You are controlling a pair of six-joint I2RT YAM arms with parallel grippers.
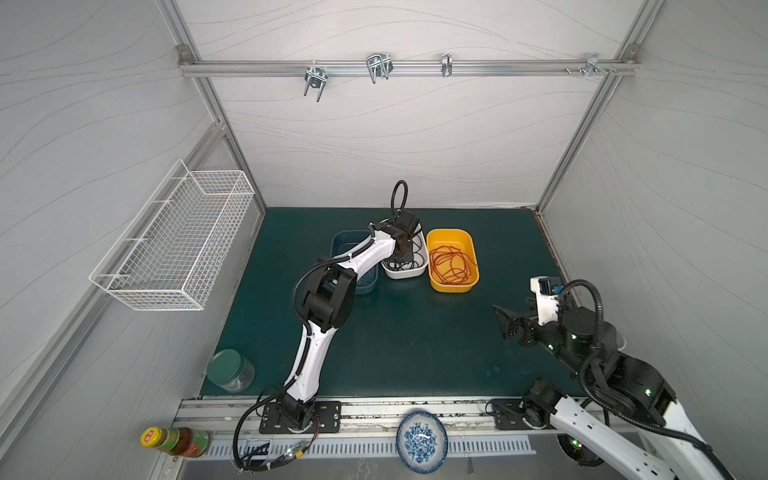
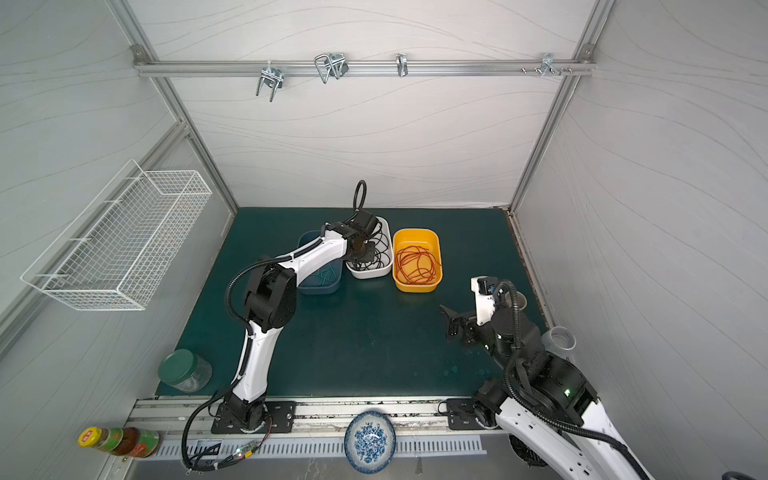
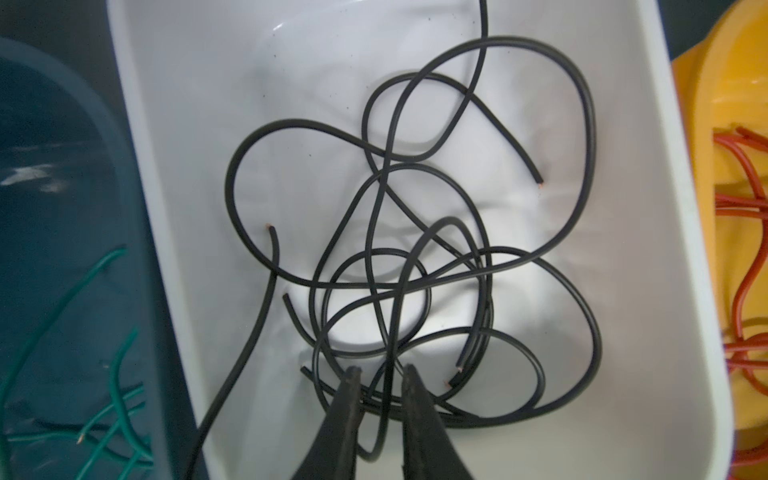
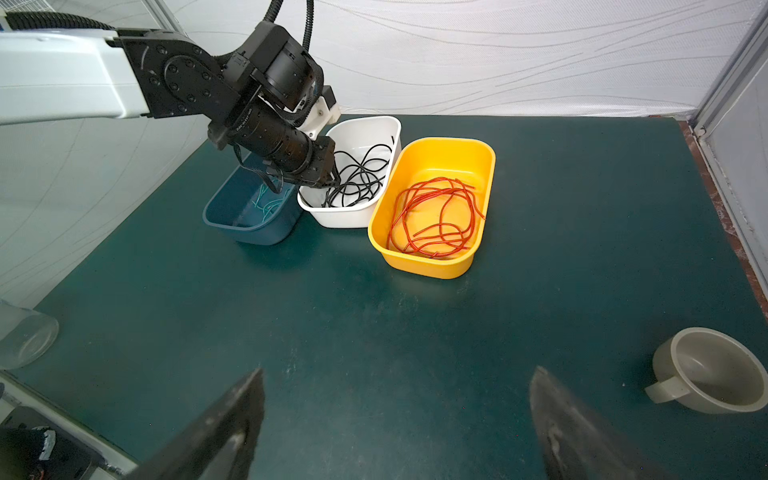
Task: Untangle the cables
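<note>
- Plainly, the cables lie sorted by colour in three tubs at the centre back of the mat (image 1: 415,332): black cables (image 3: 384,170) tangled loosely in the white tub (image 3: 187,166), red cables (image 4: 432,183) in the yellow tub (image 4: 415,266), teal cables (image 3: 114,386) in the blue tub (image 3: 62,145).
- The left gripper (image 3: 382,372) hangs over the white tub, its fingers (image 3: 349,415) a narrow gap apart; one black strand runs between them, neither pad visibly pressing it.
- The right gripper (image 4: 399,415) hovers over bare mat at the right, fingers spread wide, holding nothing.
- In both top views the left arm (image 1: 316,357) covers much of the blue and white tubs and hides its own fingertips.
- In the left wrist view two black strands run out of frame; red and teal cables are cut off at the edges.
- The dark green mat sits inside pale wavy-lined walls (image 1: 415,145); a wire basket (image 1: 174,245) hangs at the left, a green-lidded jar (image 1: 230,370) stands at the mat's lower left, a beige cup (image 4: 710,370) at its right.
</note>
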